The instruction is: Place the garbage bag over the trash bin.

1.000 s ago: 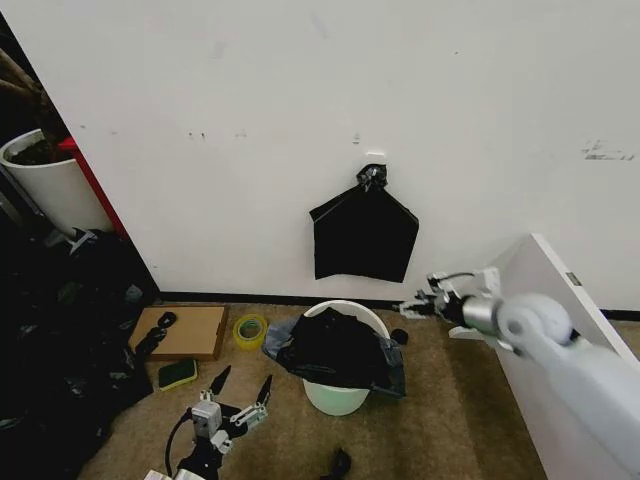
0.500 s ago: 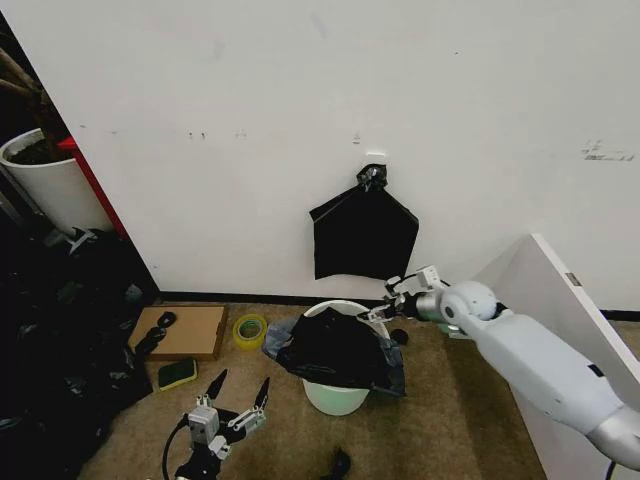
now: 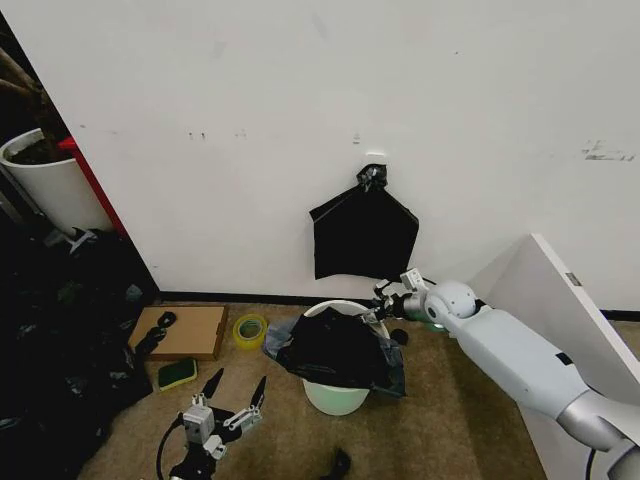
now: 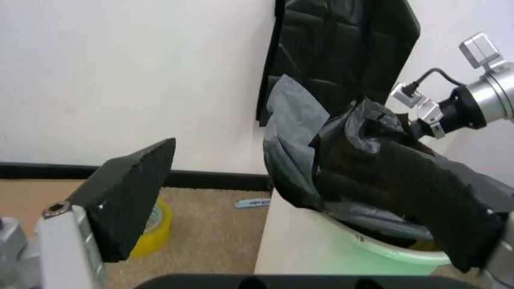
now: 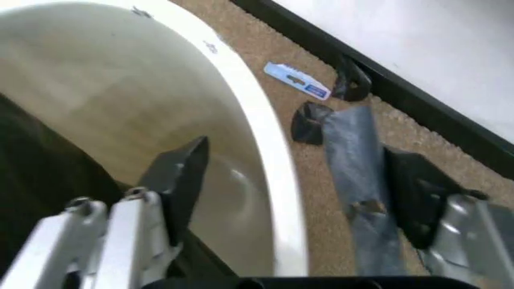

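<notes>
Right gripper (image 3: 381,303): fingers apart, straddling trash bin (image 3: 338,398) rim, frame centre.
Garbage bag (image 3: 335,350): draped over bin.
Left gripper (image 3: 236,394): fingers spread, lower left.

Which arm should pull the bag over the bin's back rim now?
Right, probably. The right gripper is open at the trash bin rim beside the garbage bag; the left gripper is low, away from it.

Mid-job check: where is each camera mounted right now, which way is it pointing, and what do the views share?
Head view: on the head, looking down at the trash bin and garbage bag; both arms show.
Left wrist view: low beside the bin, facing the wall; open left gripper frames the bag.
Right wrist view: above the bin's rim, facing down; open right gripper straddles it.
Shared: all three see the bin.
</notes>
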